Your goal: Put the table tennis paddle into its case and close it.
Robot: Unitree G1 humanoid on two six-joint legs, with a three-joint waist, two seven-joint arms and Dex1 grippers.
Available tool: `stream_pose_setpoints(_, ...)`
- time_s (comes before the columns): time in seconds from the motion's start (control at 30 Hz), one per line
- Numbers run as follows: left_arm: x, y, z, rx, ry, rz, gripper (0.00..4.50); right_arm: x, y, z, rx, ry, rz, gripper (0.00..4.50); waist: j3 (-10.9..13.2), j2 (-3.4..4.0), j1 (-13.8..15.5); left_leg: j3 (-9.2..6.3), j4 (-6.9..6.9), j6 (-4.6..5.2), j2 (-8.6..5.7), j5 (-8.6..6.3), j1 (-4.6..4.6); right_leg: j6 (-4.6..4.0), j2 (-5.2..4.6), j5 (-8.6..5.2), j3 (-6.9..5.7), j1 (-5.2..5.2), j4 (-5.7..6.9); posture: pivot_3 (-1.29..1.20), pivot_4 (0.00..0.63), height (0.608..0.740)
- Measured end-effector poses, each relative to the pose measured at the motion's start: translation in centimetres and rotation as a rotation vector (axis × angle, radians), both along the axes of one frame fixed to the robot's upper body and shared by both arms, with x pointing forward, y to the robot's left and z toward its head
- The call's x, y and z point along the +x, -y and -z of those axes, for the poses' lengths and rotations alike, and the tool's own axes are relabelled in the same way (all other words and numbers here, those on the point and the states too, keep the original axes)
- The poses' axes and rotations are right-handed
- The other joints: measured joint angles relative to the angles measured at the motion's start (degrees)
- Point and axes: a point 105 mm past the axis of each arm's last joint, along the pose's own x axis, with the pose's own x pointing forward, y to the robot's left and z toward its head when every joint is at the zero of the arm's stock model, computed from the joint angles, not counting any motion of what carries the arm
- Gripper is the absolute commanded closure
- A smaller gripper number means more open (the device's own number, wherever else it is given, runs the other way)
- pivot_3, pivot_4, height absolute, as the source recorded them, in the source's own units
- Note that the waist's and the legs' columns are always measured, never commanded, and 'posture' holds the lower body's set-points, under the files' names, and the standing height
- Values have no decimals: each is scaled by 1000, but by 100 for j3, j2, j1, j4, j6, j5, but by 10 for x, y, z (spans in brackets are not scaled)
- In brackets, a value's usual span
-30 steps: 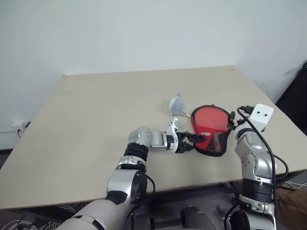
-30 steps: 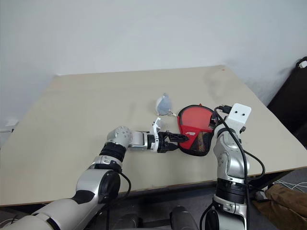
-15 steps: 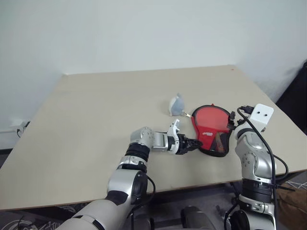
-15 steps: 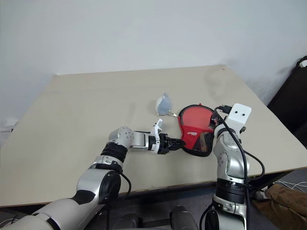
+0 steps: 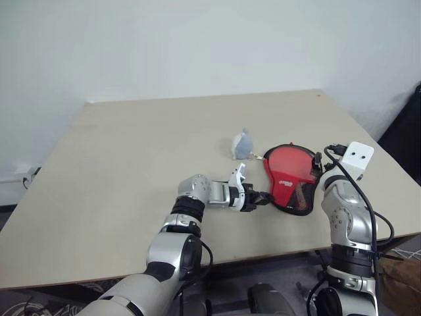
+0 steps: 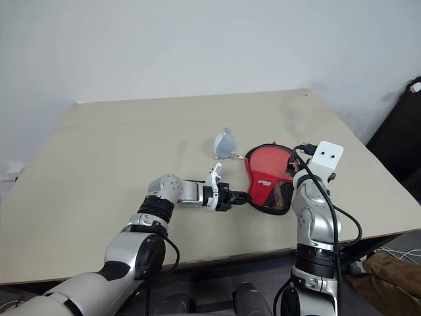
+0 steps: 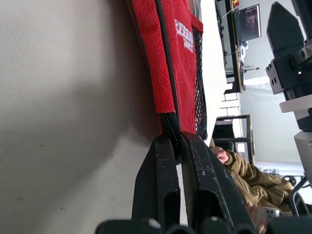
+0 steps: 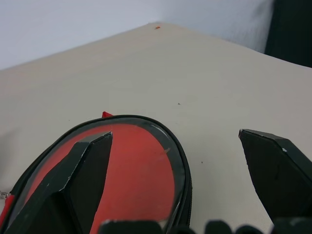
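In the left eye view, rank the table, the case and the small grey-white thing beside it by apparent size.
Largest to smallest:
1. table
2. case
3. grey-white thing, clearly smaller than the case and lying just behind it, so nearness does not blur the ranking.

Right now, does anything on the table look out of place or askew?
Nothing stands out. The case lies flat, the left gripper pinches its black zipper edge, and a small grey-white thing sits just beyond it.

The case (image 5: 287, 174) is red woven mesh cloth with black zipper trim (a coarser black net panel on one side); the table (image 5: 145, 151) is matt, smooth beige.
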Motion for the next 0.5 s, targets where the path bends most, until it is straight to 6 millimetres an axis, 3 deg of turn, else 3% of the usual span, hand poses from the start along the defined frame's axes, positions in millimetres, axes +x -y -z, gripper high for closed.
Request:
stream_pose_setpoints(0.27,15,-39,-11,10,87,-49,4485,0,1,0,-2,0,2,0,1,3,-124,-2,-2,0,1,0,1,0,1,0,1,-2,4,0,0,740)
stream_pose_setpoints(0.5,5,-66,-11,16,149,-4,4485,1,-2,1,-4,-3,-11,0,1,4,-148,-3,-10,0,3,0,-1,0,1,0,0,-8,5,0,0,740)
